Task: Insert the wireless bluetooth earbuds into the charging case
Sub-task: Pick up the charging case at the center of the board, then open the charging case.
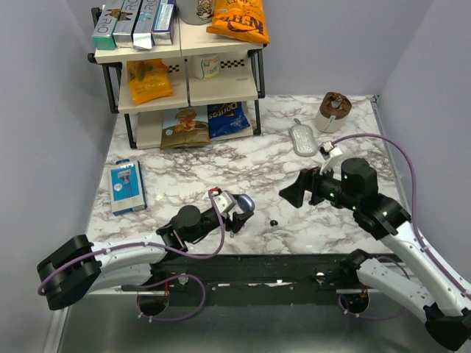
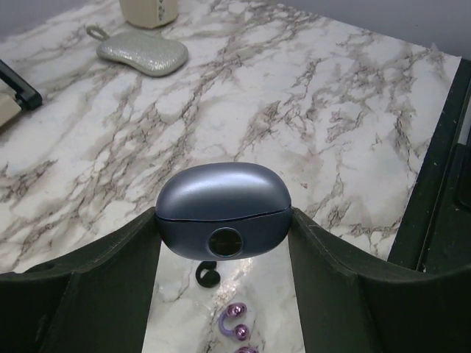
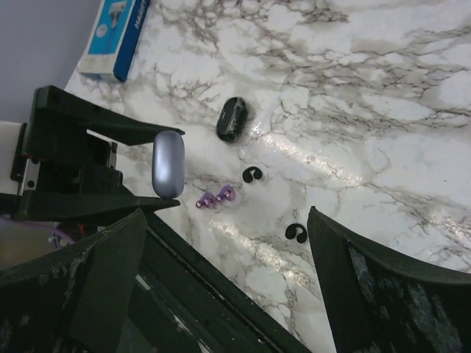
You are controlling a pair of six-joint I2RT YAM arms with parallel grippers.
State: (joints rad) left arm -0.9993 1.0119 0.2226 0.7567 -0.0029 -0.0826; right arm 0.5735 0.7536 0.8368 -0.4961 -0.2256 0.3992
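Grips the rounded blue-grey metallic charging case (image 2: pixel 221 195) in the left claw (image 2: pixel 224 220), hangs the right claw (image 3: pixel 225 220) wide open near two tiny glossy black earbuds (image 3: pixel 252 174) on the white marble tabletop (image 3: pixel 368 110).

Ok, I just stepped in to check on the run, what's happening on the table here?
The left end effector grips the closed blue-grey charging case. The right end effector hangs open, holding nothing. Neither bud is in yet: one earbud lies on the marble table beside the purple bits, the other earbud a little farther off.
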